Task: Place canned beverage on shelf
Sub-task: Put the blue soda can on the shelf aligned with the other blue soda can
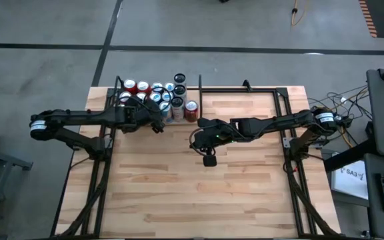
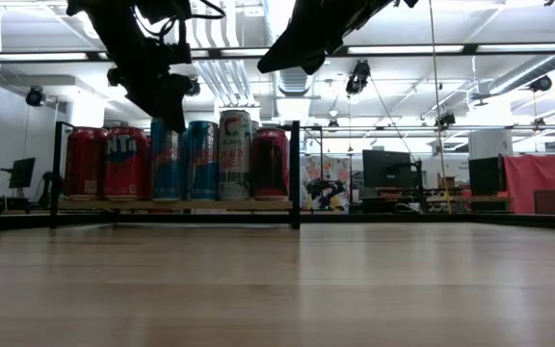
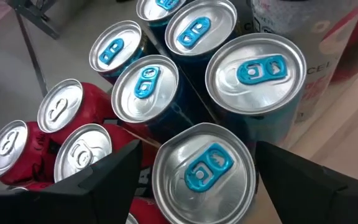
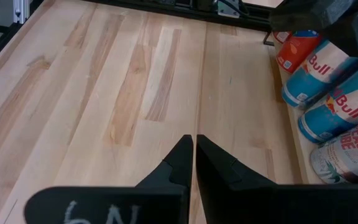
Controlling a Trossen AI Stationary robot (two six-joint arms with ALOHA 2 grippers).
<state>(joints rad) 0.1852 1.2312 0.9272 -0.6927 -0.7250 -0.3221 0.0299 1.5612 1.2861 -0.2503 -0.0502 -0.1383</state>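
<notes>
High view: the shelf is seen at the 11 o'clock corner of the table, as a narrow bay of black frame packed with upright cans. The left gripper is positioned over the 5 o'clock edge of that cluster. The right gripper is held over bare wood near the table centre, well apart from the cans.

In the left wrist view, the left gripper is shown with its fingers spread apart, one on either side of a blue-tabbed silver can top. No contact between fingers and can is visible. This canned beverage stands upright among other blue-tabbed cans, with red cans at its 9 o'clock side.

In the right wrist view, the right gripper is seen with its fingers pressed together, nothing between them, above the plank surface.

In the low view, the cans are seen standing in a row on the shelf floor, with the left arm hanging just above them.
</notes>
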